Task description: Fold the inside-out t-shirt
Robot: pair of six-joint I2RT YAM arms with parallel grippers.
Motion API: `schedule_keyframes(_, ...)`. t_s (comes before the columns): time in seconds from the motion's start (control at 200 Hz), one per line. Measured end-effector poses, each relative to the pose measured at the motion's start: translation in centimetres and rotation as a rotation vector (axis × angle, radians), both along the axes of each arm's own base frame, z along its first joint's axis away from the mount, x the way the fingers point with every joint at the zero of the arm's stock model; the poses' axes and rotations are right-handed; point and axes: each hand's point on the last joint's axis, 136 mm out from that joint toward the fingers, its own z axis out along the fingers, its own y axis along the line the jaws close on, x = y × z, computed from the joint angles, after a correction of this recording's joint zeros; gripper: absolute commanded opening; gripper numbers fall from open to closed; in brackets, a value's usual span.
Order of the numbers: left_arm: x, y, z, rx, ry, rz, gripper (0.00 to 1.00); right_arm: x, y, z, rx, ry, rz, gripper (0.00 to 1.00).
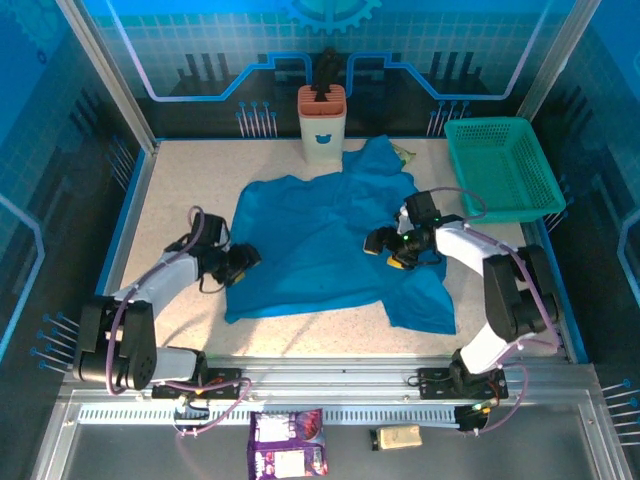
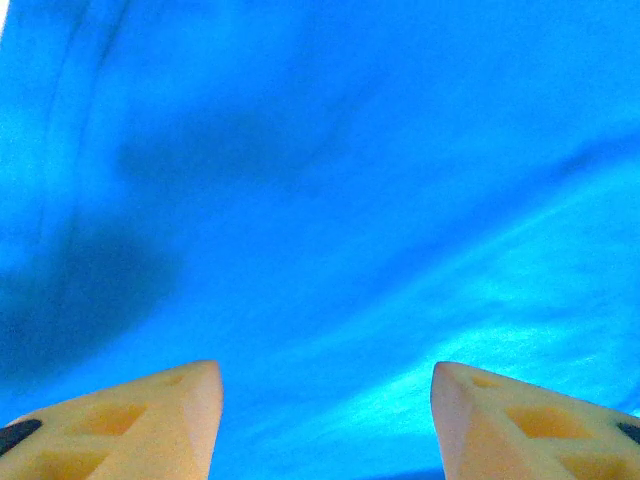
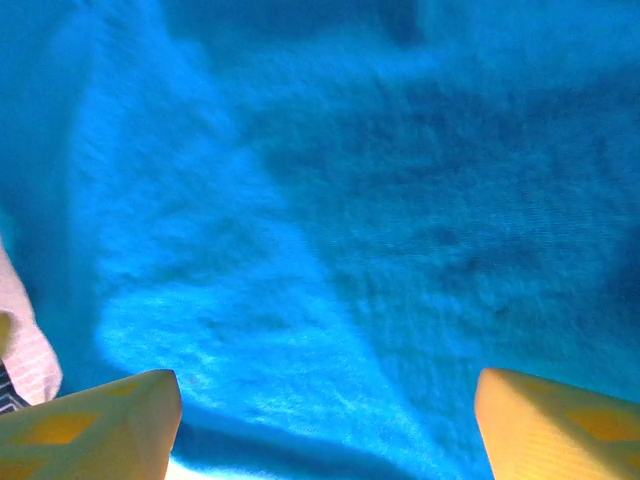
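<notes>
The inside-out t-shirt [image 1: 320,240] is plain blue cloth, lying spread nearly flat across the middle of the table, with one corner reaching toward the back. My left gripper [image 1: 243,260] hangs at the shirt's left edge. In the left wrist view the left gripper [image 2: 325,400] stands open, its yellow fingertips [image 2: 190,400] apart over smooth blue cloth [image 2: 330,200]. My right gripper [image 1: 378,243] is low over the shirt's right half. Seen from the right wrist, the right gripper [image 3: 330,415] is open wide above a raised fold of cloth [image 3: 300,300], with nothing pinched.
A teal mesh basket [image 1: 500,165] stands at the back right. A white and orange holder [image 1: 322,125] with a black tool stands at the back centre. A purple snack packet [image 1: 287,445] and a small tan block [image 1: 398,437] lie on the near ledge.
</notes>
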Motion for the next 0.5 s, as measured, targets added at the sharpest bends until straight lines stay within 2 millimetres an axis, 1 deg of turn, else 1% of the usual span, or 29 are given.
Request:
schedule_keyframes(0.065,3.0,0.3,2.0,0.008,-0.06,-0.013,0.56,-0.7,0.0,-1.2,-0.011,0.034,0.011,0.77)
schedule_keyframes(0.135,6.5,0.8,3.8,0.022,-0.116,-0.028,0.55,-1.6,-0.5,-2.1,-0.032,0.061,0.013,0.77)
schedule_keyframes(0.23,11.0,1.4,5.3,0.055,-0.172,-0.054,0.54,-2.4,-1.0,-2.1,-0.049,0.051,0.01,0.77)
schedule_keyframes(0.335,15.3,2.1,5.8,0.103,-0.201,-0.084,0.54,-3.8,-1.7,-2.3,-0.072,0.058,0.001,0.77)
schedule_keyframes(0.5,20.3,2.6,4.8,0.181,-0.198,-0.155,0.52,-5.0,-2.8,-2.3,-0.117,0.072,-0.014,0.77)
